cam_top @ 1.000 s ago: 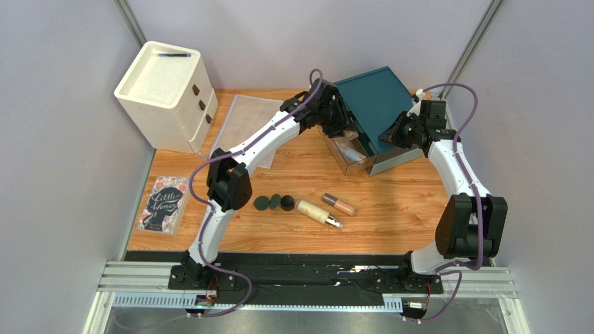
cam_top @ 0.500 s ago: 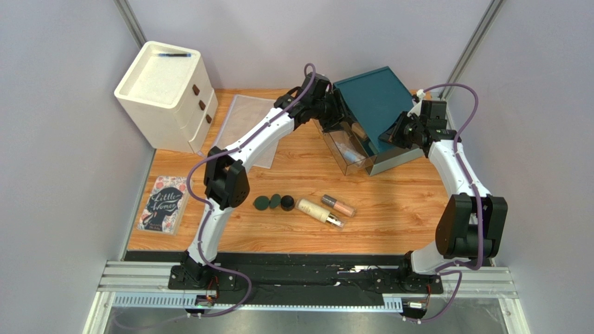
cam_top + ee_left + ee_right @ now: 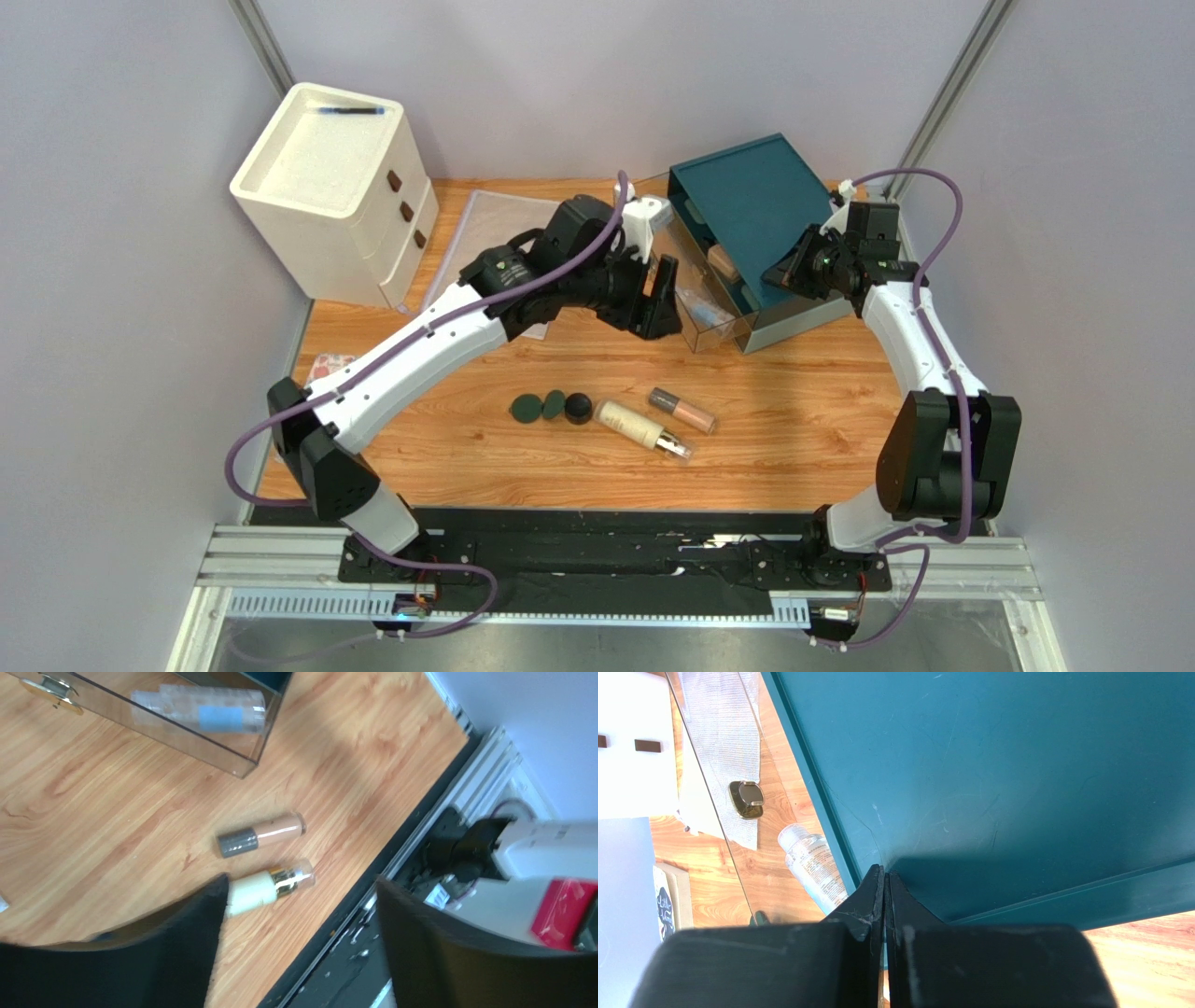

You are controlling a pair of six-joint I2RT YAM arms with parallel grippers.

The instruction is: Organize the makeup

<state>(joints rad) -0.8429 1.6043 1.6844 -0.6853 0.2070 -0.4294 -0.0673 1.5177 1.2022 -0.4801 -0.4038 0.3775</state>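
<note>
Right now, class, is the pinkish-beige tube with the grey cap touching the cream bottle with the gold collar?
Apart. The left wrist view shows bare wooden tabletop between the pinkish-beige tube and the cream bottle.

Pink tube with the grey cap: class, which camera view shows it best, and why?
Left wrist: the pink tube lies whole and large, cap and body distinct. Top external shows it small, beside the cream bottle. Right wrist misses it.
</note>
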